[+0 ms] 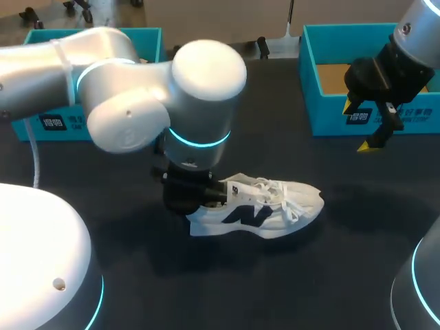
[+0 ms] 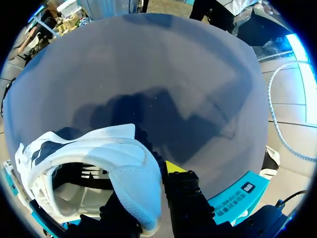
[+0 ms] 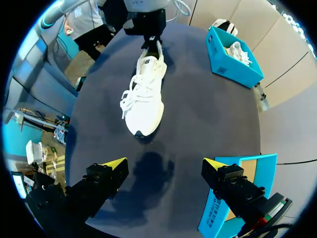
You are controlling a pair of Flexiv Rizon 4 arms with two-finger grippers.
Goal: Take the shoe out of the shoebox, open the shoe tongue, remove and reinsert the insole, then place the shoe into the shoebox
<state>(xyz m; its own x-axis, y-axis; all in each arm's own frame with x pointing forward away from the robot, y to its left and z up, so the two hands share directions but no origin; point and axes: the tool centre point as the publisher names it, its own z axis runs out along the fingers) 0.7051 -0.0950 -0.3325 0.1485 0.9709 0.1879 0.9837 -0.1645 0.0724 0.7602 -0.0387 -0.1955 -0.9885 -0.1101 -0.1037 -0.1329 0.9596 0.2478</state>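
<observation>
Gripping shoe [image 1: 265,206] at heel collar | left tool [image 2: 147,191] clamped there | right tool [image 3: 165,167] spread, empty | likely light, soft upper; heel looks the firmest hold

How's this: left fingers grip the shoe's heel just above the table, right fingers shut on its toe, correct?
No. The right wrist view shows the right gripper with fingers open, holding nothing, clear of the shoe. The left gripper does grip its heel just above the table.
</observation>
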